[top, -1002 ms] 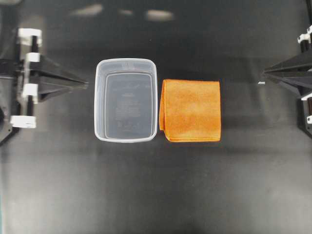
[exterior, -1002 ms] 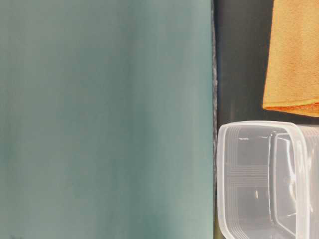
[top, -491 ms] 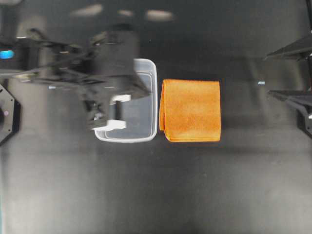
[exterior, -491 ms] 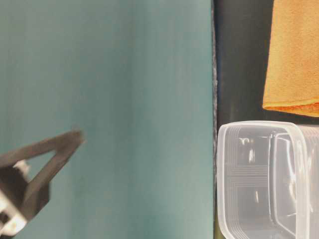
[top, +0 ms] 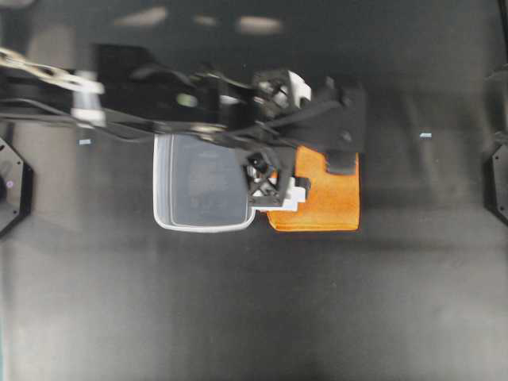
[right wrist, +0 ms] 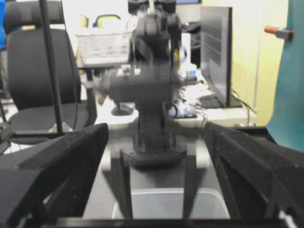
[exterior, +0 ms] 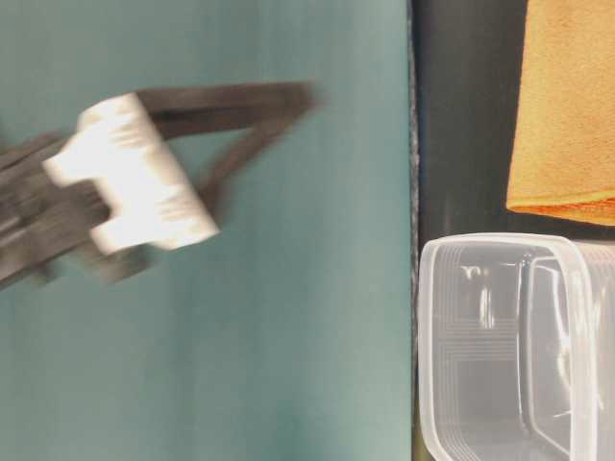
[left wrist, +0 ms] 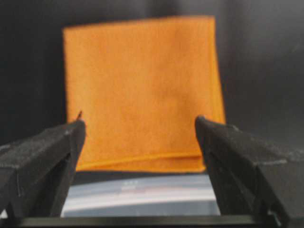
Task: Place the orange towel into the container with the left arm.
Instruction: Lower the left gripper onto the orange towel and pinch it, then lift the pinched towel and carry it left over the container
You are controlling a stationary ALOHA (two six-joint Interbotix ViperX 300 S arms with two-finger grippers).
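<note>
The orange towel lies flat on the black table just right of the clear container. My left arm reaches from the left over the container. My left gripper hovers over the towel's upper left part and hides it. In the left wrist view the left gripper is open and empty. The towel lies beyond and between its tips, with the container rim below. One of its fingers is blurred in the table-level view. My right gripper is open and empty, facing the container.
The right arm's base sits at the right edge. A teal backdrop fills the table-level view beside the towel and the container. An office chair and a desk stand beyond the table.
My left arm has swung from the left edge across the container to above the towel, jaws open. The right gripper has drawn back off the right edge of the overhead view.
</note>
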